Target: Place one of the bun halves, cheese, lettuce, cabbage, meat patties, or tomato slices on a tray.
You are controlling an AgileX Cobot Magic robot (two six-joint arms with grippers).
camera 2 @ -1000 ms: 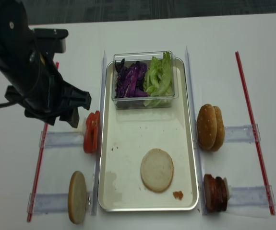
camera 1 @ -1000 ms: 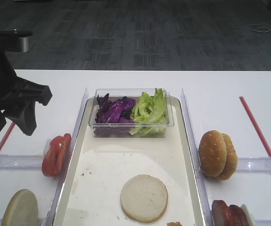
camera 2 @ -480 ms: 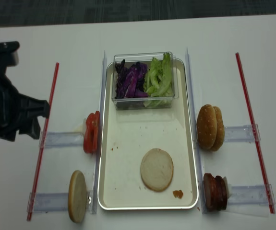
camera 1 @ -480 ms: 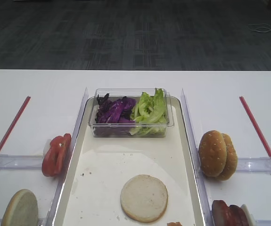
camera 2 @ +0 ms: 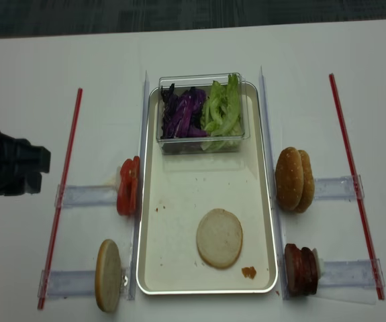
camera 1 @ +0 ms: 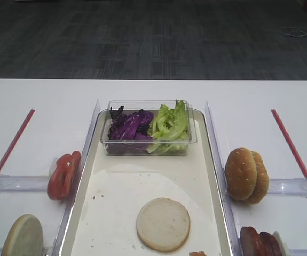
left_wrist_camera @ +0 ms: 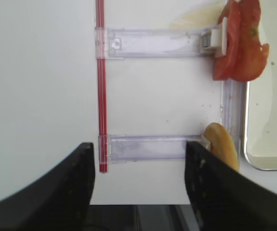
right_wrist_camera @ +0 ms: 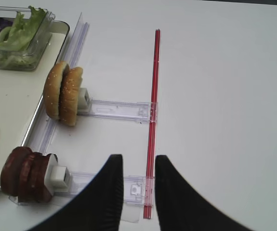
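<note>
So one bun half (camera 2: 219,237) is down flat on the tray (camera 2: 179,194), and both my grippers are empty and off to the sides.

Nearest me, the left gripper (left_wrist_camera: 137,166) hangs with its jaws spread wide and nothing in them, and the right gripper (right_wrist_camera: 137,180) has only a narrow gap, also holding nothing. My worry is the next pick: the spare bun half (camera 2: 109,275) and the tomato slices (camera 2: 128,185) stand on edge in thin clear holders right against the tray's silvery rim, so a sloppy approach could clip the rim or tip the slick red slices. The meat patties (camera 2: 301,270) look dense, dark and round. Farther back, ruffled lettuce (camera 2: 223,111) and shredded purple cabbage (camera 2: 183,113) sit loose in a clear tub, so I figure stray bits could drag out.
</note>
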